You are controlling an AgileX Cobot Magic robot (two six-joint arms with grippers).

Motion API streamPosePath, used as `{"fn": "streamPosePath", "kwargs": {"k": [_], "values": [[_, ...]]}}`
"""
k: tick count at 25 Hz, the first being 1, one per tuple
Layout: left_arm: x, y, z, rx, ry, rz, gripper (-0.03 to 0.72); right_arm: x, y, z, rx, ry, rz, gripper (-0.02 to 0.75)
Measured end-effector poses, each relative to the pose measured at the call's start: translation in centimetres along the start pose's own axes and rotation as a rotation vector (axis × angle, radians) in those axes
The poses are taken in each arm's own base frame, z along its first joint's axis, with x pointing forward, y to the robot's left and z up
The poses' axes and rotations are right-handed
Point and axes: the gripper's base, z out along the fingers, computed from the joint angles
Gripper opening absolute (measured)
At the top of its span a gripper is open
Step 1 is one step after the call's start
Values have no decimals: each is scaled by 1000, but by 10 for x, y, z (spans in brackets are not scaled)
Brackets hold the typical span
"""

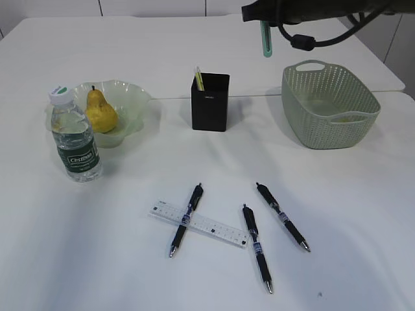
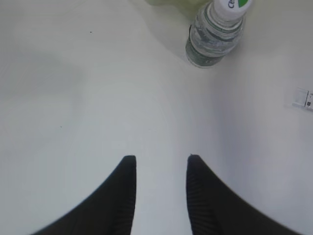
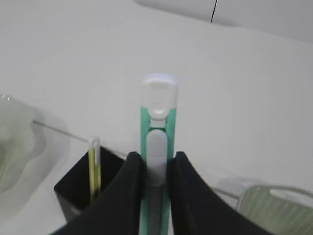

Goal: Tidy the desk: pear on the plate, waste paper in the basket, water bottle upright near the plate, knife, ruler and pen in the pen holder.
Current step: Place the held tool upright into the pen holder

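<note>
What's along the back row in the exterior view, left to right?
Clear plastic water bottle → yellow pear in the pale green glass plate → black square pen holder → green-handled knife in the right end effector → sage green woven basket.

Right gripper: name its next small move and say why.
Probably shift the right gripper left until it is over the pen holder, then lower. It is shut on the green knife, which hangs in the air between the holder and the basket, not yet above the holder's opening.

The white table (image 1: pixel 207 278) carried a plate (image 1: pixel 133 103), water bottle (image 1: pixel 72 136), pen holder (image 1: pixel 210 102), basket (image 1: pixel 329 103), ruler (image 1: pixel 214 225) and three pens (image 1: pixel 281 216).
</note>
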Motion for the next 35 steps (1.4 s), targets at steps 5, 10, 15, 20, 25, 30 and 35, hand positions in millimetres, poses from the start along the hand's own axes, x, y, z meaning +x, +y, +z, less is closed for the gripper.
{"fn": "streamPosePath", "kwargs": {"k": [5,10,15,20,25,30,35], "values": [[0,0,0,0,0,0,239,6,2,21,40,-144,-11,125],[0,0,0,0,0,0,239,16,13,39,44,-211,-26,125],[0,0,0,0,0,0,239,34,18,55,41,-217,11,125],[0,0,0,0,0,0,239,48,31,69,19,-249,67,125],[0,0,0,0,0,0,239,55,41,82,-14,-264,78,125],[0,0,0,0,0,0,239,58,43,93,-24,-271,73,125],[0,0,0,0,0,0,239,65,44,106,-27,-258,73,125]]}}
